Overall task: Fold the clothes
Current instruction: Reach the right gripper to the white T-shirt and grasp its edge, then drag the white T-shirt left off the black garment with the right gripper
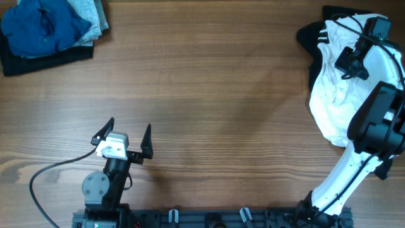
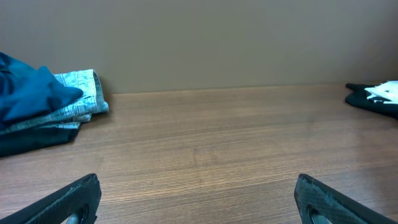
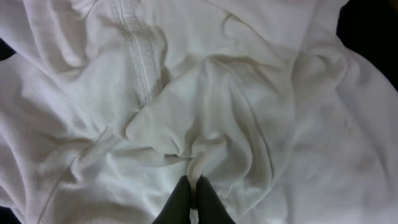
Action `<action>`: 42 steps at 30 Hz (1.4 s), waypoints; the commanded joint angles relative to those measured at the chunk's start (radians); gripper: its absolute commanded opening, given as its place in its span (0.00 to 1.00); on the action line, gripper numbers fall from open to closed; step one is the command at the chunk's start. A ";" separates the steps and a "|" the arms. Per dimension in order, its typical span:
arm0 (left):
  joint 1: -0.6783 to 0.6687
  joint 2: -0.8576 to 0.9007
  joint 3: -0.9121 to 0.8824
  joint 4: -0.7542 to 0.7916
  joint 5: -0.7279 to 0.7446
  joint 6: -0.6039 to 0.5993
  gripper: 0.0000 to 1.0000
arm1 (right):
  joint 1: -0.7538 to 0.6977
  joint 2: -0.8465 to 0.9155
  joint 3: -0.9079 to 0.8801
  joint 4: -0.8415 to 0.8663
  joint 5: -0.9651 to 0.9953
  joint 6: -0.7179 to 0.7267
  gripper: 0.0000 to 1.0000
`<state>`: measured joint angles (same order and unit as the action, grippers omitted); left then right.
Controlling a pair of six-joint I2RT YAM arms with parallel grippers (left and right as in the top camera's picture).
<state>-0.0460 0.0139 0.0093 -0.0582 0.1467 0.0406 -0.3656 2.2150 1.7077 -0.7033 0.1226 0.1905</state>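
The white T-shirt (image 1: 332,104) lies crumpled at the table's right edge, partly over a black garment. It fills the right wrist view (image 3: 199,93) as wrinkled white fabric with a stitched seam. My right gripper (image 3: 193,183) is shut, pinching a fold of the white fabric; in the overhead view the right gripper (image 1: 354,60) sits over the shirt's upper part. My left gripper (image 1: 126,136) is open and empty above bare wood at the lower left, far from the shirt. In the left wrist view its fingers (image 2: 199,202) stand wide apart.
A pile of folded blue and grey garments (image 1: 47,28) on a black one sits at the back left corner; the pile also shows in the left wrist view (image 2: 43,106). A black garment (image 1: 310,38) with white stripes lies under the shirt at the back right.
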 commanded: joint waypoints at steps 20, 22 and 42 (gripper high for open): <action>0.003 -0.006 -0.004 -0.006 0.002 0.012 1.00 | 0.092 -0.298 -0.007 -0.063 -0.416 0.019 0.04; 0.003 -0.006 -0.004 -0.006 0.002 0.012 1.00 | 0.125 -0.299 -0.007 -0.049 -0.439 0.019 0.04; 0.003 -0.006 -0.004 -0.006 0.002 0.012 1.00 | 0.585 -0.445 -0.006 0.051 -0.542 0.079 0.04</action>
<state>-0.0460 0.0139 0.0093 -0.0582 0.1463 0.0406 0.1257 1.7790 1.7023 -0.6537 -0.3447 0.2504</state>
